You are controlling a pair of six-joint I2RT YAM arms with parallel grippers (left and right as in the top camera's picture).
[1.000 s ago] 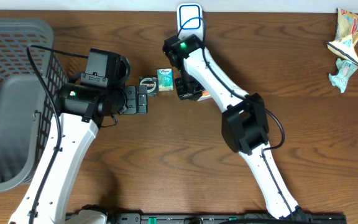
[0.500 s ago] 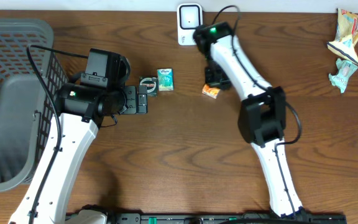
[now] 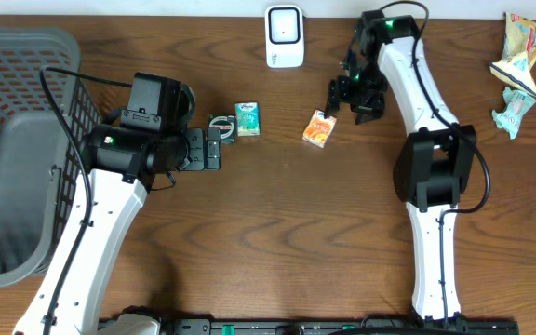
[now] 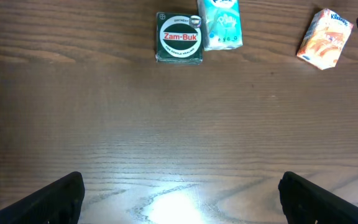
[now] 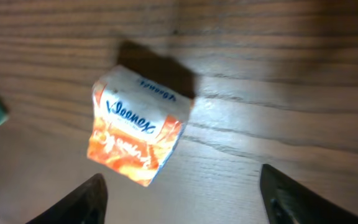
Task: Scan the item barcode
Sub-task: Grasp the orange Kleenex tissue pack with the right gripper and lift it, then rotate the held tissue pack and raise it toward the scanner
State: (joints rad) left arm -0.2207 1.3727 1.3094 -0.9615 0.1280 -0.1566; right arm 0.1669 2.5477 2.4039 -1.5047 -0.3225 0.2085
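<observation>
Both end effectors stand with fingers spread and nothing between them. The right end effector (image 3: 354, 100) hovers over the counter (image 3: 277, 233), and the Kleenex tissue pack (image 5: 135, 134) lies flat on the wood just ahead of its fingers, nearer one than the other and touching neither. The pack is a small soft packet, orange with a white band of blue lettering, set askew to the grain; from the left end effector (image 4: 179, 196) it lies well ahead and off to the right.
</observation>
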